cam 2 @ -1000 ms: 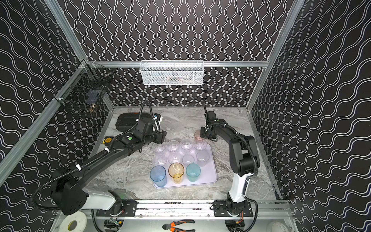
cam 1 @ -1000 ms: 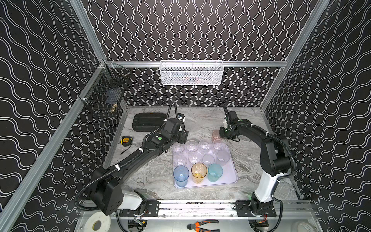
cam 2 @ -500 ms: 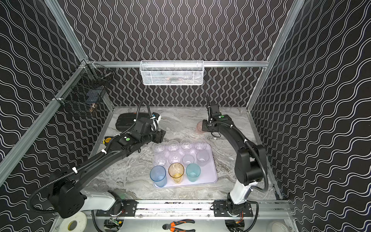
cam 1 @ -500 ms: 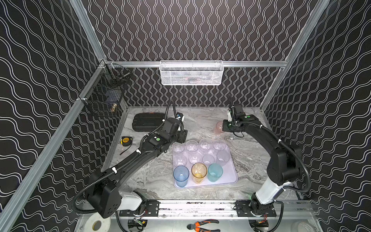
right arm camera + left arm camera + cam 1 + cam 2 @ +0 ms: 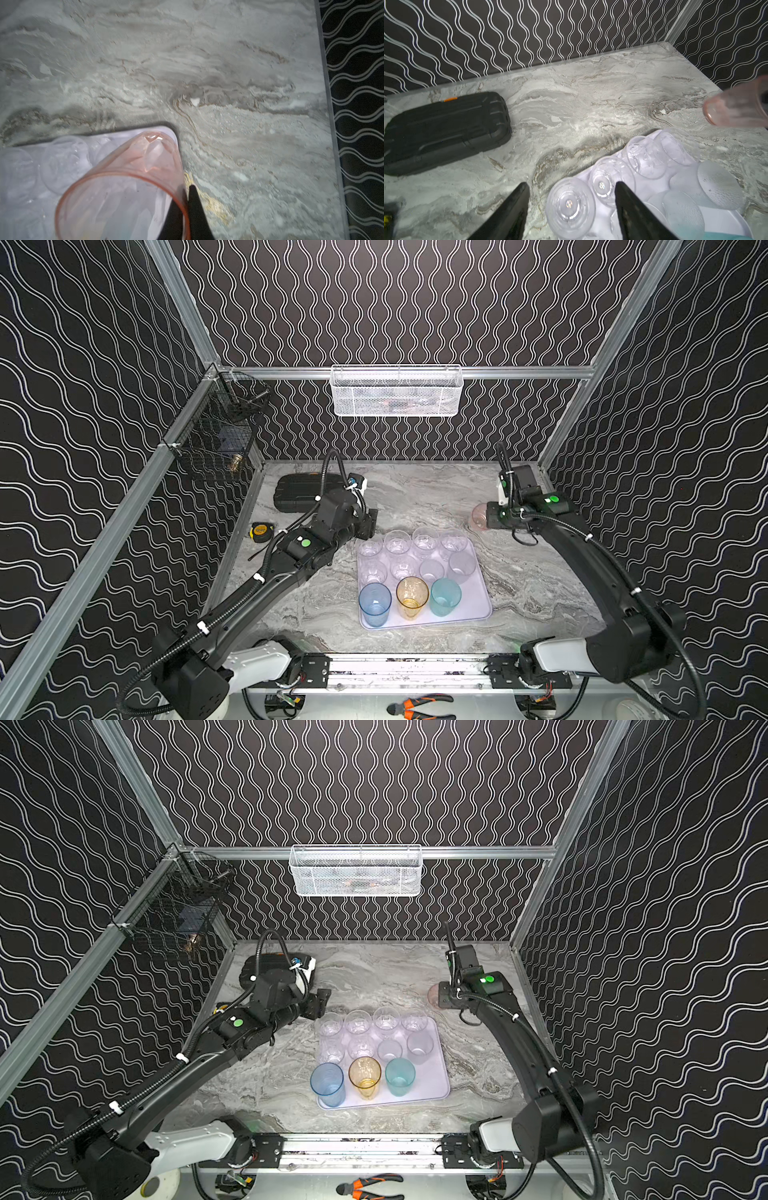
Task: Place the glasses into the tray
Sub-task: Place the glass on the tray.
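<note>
Beyond the tray's far right corner, my right gripper pinches the pink glass aloft by its rim, eleven glasses already stand in the tray, and my left gripper hangs spread and empty.

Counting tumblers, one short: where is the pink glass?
In both top views the pink glass hangs in the right pincer, beyond the tray's far right corner.

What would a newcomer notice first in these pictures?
First, the pale lilac tray crowded with clear glasses, its near row a blue glass, amber glass and teal glass. Then, past its far right corner, the right claw pinching a tilted pink glass by the rim.
</note>
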{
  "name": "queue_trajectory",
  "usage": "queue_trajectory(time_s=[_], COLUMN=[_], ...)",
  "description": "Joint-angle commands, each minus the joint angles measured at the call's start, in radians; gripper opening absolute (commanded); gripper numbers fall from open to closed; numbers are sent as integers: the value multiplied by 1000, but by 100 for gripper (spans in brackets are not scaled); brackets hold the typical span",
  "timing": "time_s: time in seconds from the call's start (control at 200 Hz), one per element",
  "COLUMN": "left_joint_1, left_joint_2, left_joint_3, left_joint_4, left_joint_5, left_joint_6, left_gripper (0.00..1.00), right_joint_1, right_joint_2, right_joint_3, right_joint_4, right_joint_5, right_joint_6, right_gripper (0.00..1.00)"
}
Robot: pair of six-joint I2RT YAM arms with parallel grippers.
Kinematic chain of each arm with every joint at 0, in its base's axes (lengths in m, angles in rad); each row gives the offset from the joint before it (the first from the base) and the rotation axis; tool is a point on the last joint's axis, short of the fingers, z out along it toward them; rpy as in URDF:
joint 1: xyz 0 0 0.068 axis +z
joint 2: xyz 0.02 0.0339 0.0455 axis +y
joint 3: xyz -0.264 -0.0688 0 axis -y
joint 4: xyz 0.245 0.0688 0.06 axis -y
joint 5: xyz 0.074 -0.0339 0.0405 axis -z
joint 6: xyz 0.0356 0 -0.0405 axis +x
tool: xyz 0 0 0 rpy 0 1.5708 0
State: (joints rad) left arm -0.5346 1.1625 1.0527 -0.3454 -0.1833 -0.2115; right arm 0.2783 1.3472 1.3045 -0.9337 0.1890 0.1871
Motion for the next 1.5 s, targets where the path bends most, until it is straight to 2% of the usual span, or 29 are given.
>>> queue_trajectory(time_s=[0.0,0.225,0.42,0.556,0.756,0.881,0.931,1.136,1.296,1.391,1.492], left_joint_1=[-5,-31,-49,-53,-54,-54,-54,-53,-54,-53,-53], left_joint_2=[-11,-20,-26,-31,-41,-44,-45,-49,-49,-52,-57], left_joint_3=[-26,-74,-90,-99,-109,-113,-114,-125,-128,-130,-124], left_joint_4=[2,28,28,27,23,24,23,34,35,39,38], left_joint_5=[2,1,-13,-16,-33,-40,-42,-47,-56,-66,-80], left_joint_6=[-39,-66,-67,-69,-60,-54,-51,-46,-40,-36,-27], left_gripper=[68,68,68,68,68,68,68,68,68,68,69], right_joint_1=[0,2,14,67,225,260,304,332,335,335,335], right_joint_2=[-65,-207,-249,-250,-227,-220,-216,-212,-208,-197,-186], right_joint_3=[-62,-272,-356,-395,-441,-488,-503,-588,-578,-568,-499], right_joint_4=[-140,-170,-158,-134,-132,-102,-94,-29,-37,-53,-81], right_joint_5=[24,-81,-151,-148,-22,-13,-8,-4,7,2,-10], right_joint_6=[22,116,153,187,279,312,328,361,359,352,342], right_gripper=[0,0,0,0,0,0,0,0,0,10,26])
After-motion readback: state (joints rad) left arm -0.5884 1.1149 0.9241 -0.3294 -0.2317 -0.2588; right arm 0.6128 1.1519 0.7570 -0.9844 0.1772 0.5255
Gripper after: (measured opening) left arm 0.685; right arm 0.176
